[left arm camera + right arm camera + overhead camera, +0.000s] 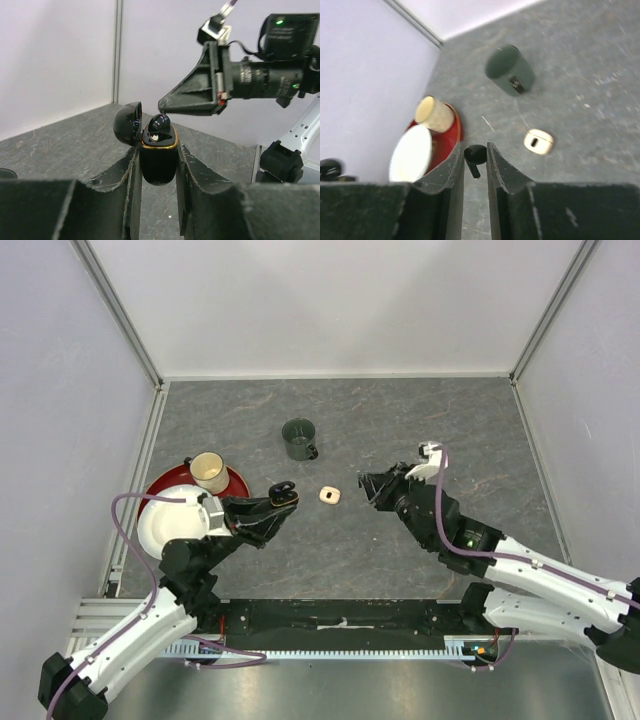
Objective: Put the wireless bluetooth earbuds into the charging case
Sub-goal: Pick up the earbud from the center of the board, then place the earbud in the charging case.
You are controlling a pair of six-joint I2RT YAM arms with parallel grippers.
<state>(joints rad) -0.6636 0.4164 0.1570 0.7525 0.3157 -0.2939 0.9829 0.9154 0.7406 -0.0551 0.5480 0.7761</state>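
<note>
My left gripper [281,498] is shut on a black charging case [158,161] with a gold rim and holds it above the table. Its lid [127,122] is open, and a black earbud [160,123] sits in it. My right gripper [366,483] is shut on a second black earbud [474,156], stem pointing down, held in the air just right of the case. In the left wrist view the right gripper's fingers [192,95] hover close above the open case. No cream-white earbuds show.
A closed cream case [331,495] lies on the table between the grippers; it also shows in the right wrist view [539,141]. A dark green mug [299,438] stands behind it. At the left a red plate [237,480] holds a cream cup [209,471], with a white bowl [165,520] beside it.
</note>
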